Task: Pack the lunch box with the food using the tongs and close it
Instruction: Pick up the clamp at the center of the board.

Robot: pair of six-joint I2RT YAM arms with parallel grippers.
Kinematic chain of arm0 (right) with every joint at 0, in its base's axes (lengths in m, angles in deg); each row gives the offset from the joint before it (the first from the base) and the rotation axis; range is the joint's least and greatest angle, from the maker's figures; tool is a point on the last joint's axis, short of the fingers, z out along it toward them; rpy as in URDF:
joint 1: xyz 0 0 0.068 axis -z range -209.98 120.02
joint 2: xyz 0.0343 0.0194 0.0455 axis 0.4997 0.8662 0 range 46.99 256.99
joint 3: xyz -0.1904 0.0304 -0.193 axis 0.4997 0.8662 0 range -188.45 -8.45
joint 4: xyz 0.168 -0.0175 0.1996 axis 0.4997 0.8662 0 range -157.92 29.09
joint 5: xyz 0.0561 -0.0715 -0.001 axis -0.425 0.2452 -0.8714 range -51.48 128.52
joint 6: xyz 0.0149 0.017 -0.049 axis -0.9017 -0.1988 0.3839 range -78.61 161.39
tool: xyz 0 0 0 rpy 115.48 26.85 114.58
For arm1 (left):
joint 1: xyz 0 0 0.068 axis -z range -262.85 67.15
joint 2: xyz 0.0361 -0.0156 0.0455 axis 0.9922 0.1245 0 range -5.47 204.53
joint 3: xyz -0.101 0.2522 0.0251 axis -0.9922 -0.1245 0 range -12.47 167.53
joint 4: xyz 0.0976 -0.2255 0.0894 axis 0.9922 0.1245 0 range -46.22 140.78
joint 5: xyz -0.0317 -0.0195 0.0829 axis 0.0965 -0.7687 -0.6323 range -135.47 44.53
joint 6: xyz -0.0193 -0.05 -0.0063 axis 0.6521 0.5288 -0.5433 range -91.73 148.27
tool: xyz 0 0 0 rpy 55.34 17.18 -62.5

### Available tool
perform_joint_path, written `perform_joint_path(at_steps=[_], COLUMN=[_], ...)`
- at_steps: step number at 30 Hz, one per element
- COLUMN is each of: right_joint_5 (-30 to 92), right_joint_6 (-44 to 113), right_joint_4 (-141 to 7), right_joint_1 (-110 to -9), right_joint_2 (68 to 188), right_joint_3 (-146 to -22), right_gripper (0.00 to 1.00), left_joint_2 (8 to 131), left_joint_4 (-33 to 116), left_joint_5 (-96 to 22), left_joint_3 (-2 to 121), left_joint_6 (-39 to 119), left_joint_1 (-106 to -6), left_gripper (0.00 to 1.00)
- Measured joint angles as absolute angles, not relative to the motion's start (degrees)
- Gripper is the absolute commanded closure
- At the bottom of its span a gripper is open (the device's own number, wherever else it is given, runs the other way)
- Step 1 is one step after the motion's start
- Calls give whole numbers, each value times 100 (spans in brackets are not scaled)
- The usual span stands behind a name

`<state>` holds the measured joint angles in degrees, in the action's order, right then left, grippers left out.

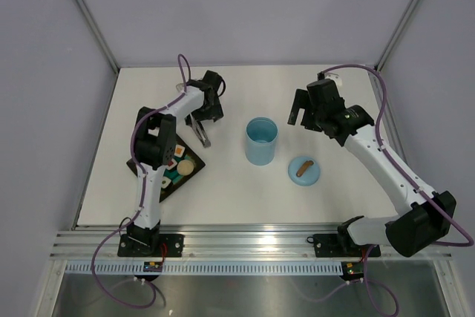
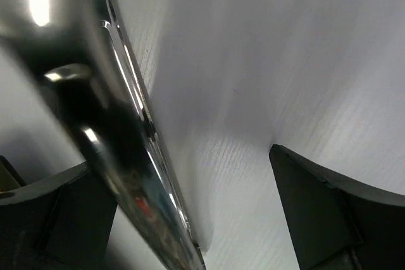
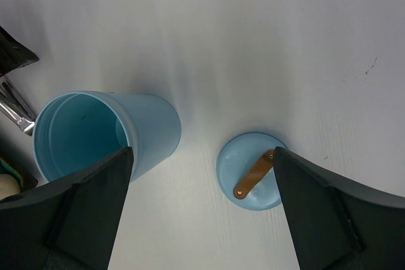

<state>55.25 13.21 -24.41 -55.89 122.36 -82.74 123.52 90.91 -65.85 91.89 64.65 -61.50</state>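
Nearest the arm bases, the dark tray sits by the left arm with all the food in it, so nothing's packed yet. A bit further out on the right, the lid lies flat on the table, handle up. It's just beside the lunch box, which stands upright and open. What the right wrist view shows of its inside looks empty. Just past the tray's far corner, left of the box, are the tongs.

So I'd call this the grab-the-tongs step. The left gripper is right over them, spread as wide as it goes and clamped on nothing. One shiny arm of the tongs runs between its fingers, hugging the finger on the left of that view. I honestly can't tell if it's touching. Next move, I reckon, is to come down a touch, centre the tongs in the gap and squeeze both arms together without them skating off across the smooth table.

At about the same depth on the right, the right gripper hangs above the box and lid, also spread wide and holding nothing.
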Motion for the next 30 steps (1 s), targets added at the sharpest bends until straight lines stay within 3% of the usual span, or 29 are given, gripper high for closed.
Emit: perform_joint_path(at_steps=[12,30], right_joint_5=[5490,5431], right_joint_6=[1216,1000], right_joint_4=[-2491,-2522], right_joint_1=[-5589,-5589], right_joint_2=[12205,11727], right_joint_3=[-8116,-7710], right_gripper=[0,1], left_joint_2=[12234,12195], left_joint_4=[8873,8765], left_joint_5=[-6681,-6709], left_joint_3=[9023,9729], left_joint_6=[6308,5547], left_joint_1=[-6074,-5536], left_gripper=[1,1])
